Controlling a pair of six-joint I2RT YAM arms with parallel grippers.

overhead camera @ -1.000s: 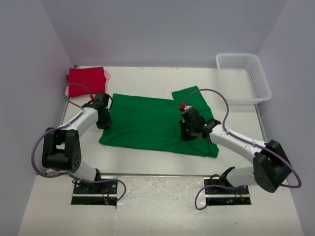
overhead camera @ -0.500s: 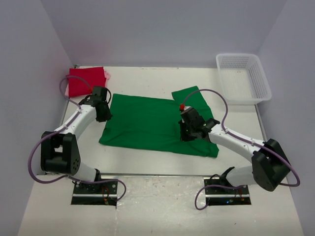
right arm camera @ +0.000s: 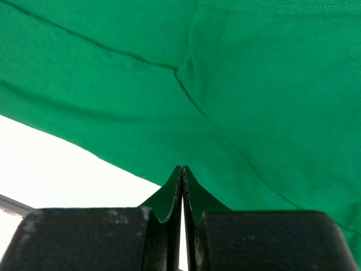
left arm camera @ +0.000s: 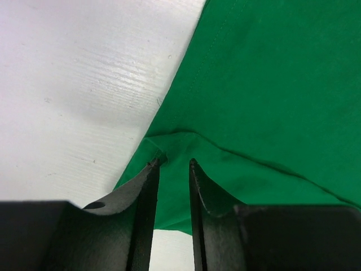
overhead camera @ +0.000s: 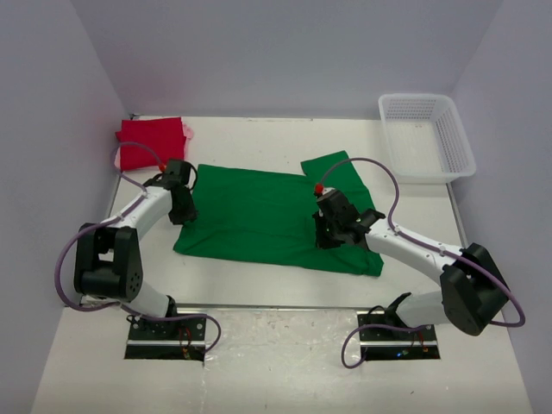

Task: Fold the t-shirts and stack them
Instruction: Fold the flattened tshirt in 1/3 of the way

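Left gripper [left arm camera: 173,164] back down at green t-shirt [overhead camera: 259,211] left edge, fingers slightly apart; right gripper [right arm camera: 182,168] shut and empty just above it by its near hem; shirt spread mid-surface [overhead camera: 259,289], fold unfinished; red t-shirt [overhead camera: 151,142] folded far-left.

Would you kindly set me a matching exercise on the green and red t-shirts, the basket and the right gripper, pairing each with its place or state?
Things:
1. green t-shirt
2. red t-shirt
3. white basket
4. right gripper

Places or states:
A. far right corner of the table
B. shut and empty above green cloth
C. folded, at the far left corner
D. spread across the middle

Pairs: 1-D, 2-C, 3-A, 4-B.
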